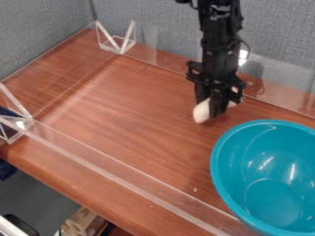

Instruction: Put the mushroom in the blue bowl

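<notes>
The mushroom (201,112) shows as a small cream-white lump between the fingertips of my gripper (209,108), which points straight down and is shut on it. Its cap is hidden by the fingers. It hangs just above the wooden table, a little way up and left of the blue bowl (266,173). The bowl is large, glossy and teal, sits at the lower right, and has nothing inside.
The wooden table (110,101) is fenced by clear acrylic walls (87,166) along the front and left. A clear triangular stand (118,39) sits at the back left corner. A small white object (244,57) lies behind the arm.
</notes>
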### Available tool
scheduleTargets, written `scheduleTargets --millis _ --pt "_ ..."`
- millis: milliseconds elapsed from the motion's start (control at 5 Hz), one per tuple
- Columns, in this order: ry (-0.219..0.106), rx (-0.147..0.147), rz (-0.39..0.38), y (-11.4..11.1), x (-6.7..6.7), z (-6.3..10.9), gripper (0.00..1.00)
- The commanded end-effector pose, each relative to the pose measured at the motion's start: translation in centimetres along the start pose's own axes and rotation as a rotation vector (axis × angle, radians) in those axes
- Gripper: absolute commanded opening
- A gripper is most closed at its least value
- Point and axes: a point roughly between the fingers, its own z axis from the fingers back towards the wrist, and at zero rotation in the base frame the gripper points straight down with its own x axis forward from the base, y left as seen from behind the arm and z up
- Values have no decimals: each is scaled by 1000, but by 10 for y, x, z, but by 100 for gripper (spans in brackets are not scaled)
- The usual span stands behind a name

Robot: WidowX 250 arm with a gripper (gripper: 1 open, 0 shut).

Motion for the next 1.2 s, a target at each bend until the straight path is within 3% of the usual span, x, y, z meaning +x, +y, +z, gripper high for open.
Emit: scheduleTargets --millis 0,200,400,600,800,1000 --pt "-140 51 -13 -7 5 61 0" --pt "-207 67 -29 -26 -3 101 0" --pt "-235 75 -48 -48 -13 120 0" --pt "-225 62 -73 -66 -10 111 0" --pt "-196 54 -54 -71 -10 97 0" --pt "-188 64 10 -61 -13 88 0"
